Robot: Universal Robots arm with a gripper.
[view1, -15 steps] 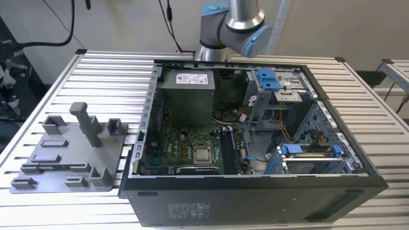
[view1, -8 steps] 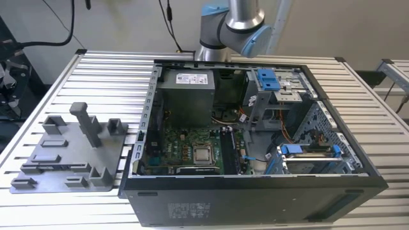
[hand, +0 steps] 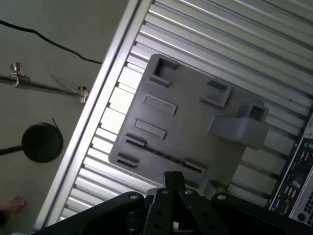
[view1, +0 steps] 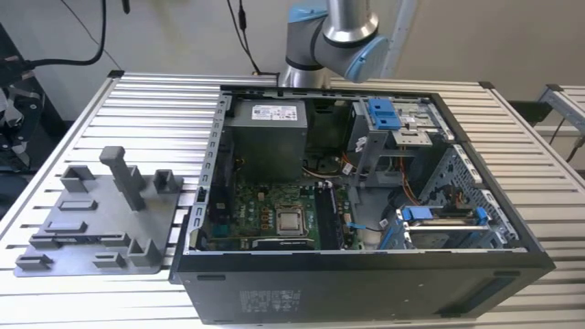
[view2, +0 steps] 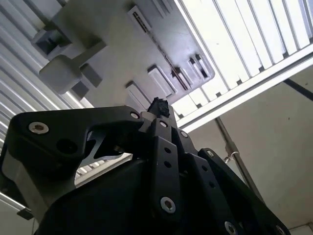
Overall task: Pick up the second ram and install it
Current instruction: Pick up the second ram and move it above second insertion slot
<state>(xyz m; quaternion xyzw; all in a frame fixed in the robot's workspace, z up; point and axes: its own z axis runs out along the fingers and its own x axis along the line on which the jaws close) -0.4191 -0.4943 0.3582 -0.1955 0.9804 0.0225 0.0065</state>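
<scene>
Ribbed bare metal on the table top, with a light sheen. The fixture plate on it looks like smooth, matt grey plastic. The computer case is matt black outside and bare grey sheet metal within, and its drive-bay latches are bright blue plastic. The gripper is matt black with shiny screw heads.

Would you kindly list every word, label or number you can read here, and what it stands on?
On the grey power supply box, a white sticker: print too small to read.
On the black computer case's front panel, pale print: too blurred to read.
Nothing can be quoted.
</scene>
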